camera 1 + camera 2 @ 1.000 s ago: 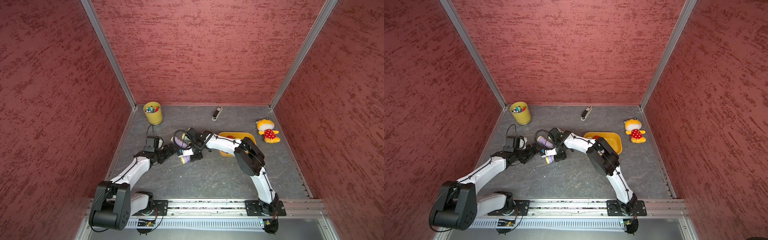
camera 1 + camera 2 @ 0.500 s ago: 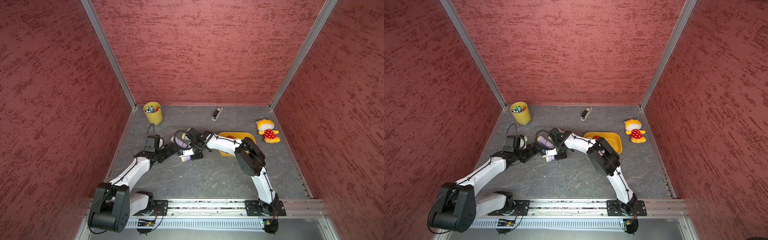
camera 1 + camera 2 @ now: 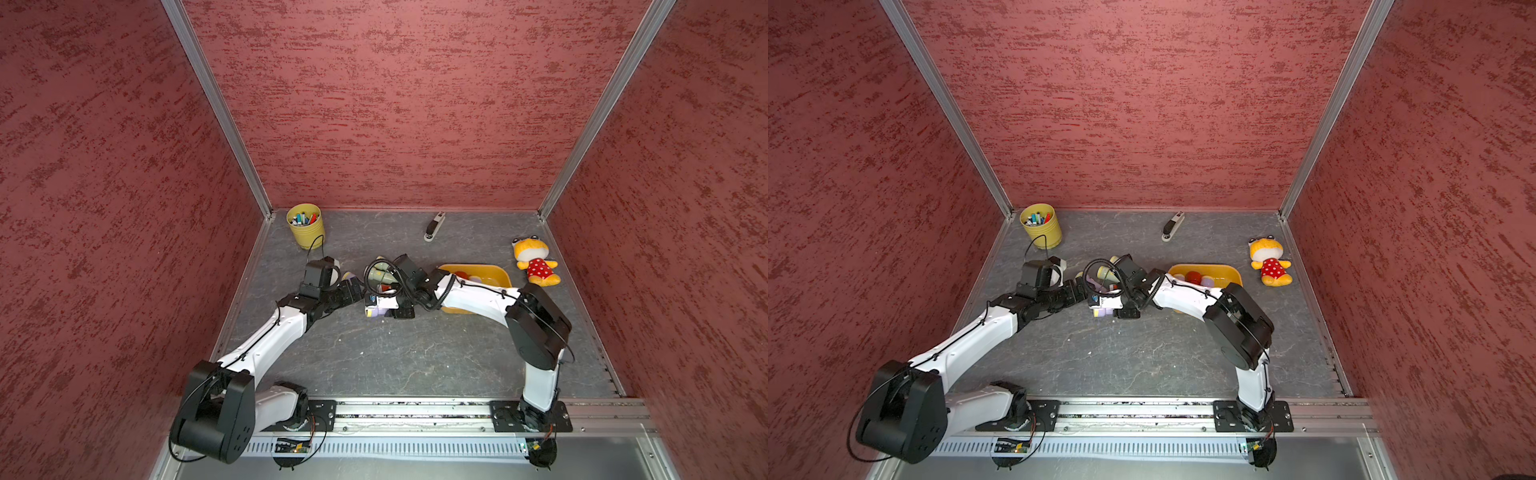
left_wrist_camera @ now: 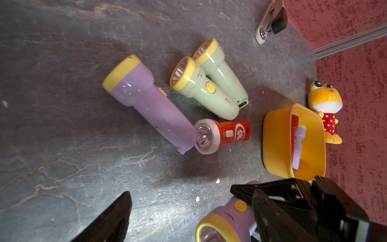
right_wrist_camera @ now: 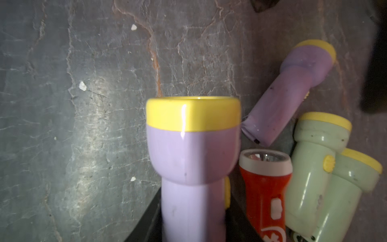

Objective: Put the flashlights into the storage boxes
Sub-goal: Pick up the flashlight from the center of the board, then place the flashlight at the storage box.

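Since the right claw (image 3: 392,309) is pinching a lilac flashlight (image 5: 192,159) by its smooth barrel, with the broad yellow-rimmed head jutting out ahead of the fingers, the nearest risk lies in the grip itself. Glossy round plastic could swivel or slide between the jaws once the arm swings, and the flashlight would drop onto the bench (image 5: 83,125). Whether it is already clear of the bench I cannot tell. Just beside the claw lies a red flashlight (image 5: 266,184), close enough that a sideways start could clip it and send it rolling. A little further to that side two pale green flashlights (image 5: 314,167) lie touching each other, and ahead of them is a second lilac flashlight (image 5: 287,94) with its tail right at the red one's lens. A knock to any of these would probably shift the whole cluster and spoil later grasps. The left claw (image 3: 352,286), spread wide and empty, hangs near, facing the right claw across the cluster, so the two arms could meet if both move at once. Farther off, back along the right arm, the shallow orange-yellow storage tub (image 4: 274,136) already holds a red flashlight and two lilac ones (image 4: 298,146). A release from too high or off centre might land on those and bounce over the rim. It might also shove the light tub toward the plush toy (image 4: 324,100) just beyond it.
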Robot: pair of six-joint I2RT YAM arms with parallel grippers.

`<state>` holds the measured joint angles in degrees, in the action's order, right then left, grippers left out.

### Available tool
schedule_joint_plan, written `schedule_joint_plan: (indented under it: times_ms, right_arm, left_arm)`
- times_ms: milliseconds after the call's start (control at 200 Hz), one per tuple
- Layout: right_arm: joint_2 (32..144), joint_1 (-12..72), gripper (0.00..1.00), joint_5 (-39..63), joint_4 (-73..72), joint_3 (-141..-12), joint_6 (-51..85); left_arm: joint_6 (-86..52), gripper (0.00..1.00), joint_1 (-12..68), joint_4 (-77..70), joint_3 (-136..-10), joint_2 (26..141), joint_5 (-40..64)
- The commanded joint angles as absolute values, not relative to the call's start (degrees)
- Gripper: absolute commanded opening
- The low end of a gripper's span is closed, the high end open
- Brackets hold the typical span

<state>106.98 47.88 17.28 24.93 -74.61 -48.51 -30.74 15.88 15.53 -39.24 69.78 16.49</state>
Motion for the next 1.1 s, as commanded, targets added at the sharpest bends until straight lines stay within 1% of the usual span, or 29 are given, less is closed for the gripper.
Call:
schedule_joint_plan:
  times_ms: [0,235,411,596,716,877,1092]
  right_arm:
    - [101.6,46.9,0.34,20.9,15.1,-71.4,-41.9]
    - [91.9,42.9,0.34,18.7,5.8,-61.1,-27.0]
    - [84.2,38.7,0.33,11.3,-1.7,-52.6,-16.0]
    - [76.3,33.4,0.32,8.0,-5.5,-46.5,-4.9]
    - [72.5,30.2,0.32,6.6,-4.7,-44.1,1.4]
    - [69.3,26.0,0.32,0.2,0.6,-42.9,9.0]
    - [68.9,19.0,0.32,2.2,7.8,-43.2,18.2]
  left_arm:
    - [-29.4,0.9,17.6,13.9,-41.7,71.1,15.6]
    - [-28.1,0.9,21.3,12.5,-47.0,76.1,15.0]
    - [-27.8,0.9,24.7,11.4,-50.7,80.3,14.3]
    - [-27.8,0.9,27.9,10.1,-55.2,85.6,14.2]
    - [-27.7,0.9,30.1,9.2,-58.0,89.4,14.2]
    - [-27.6,0.9,33.4,9.0,-62.6,94.9,15.6]
    - [-26.7,0.9,36.6,9.0,-66.5,99.3,16.2]
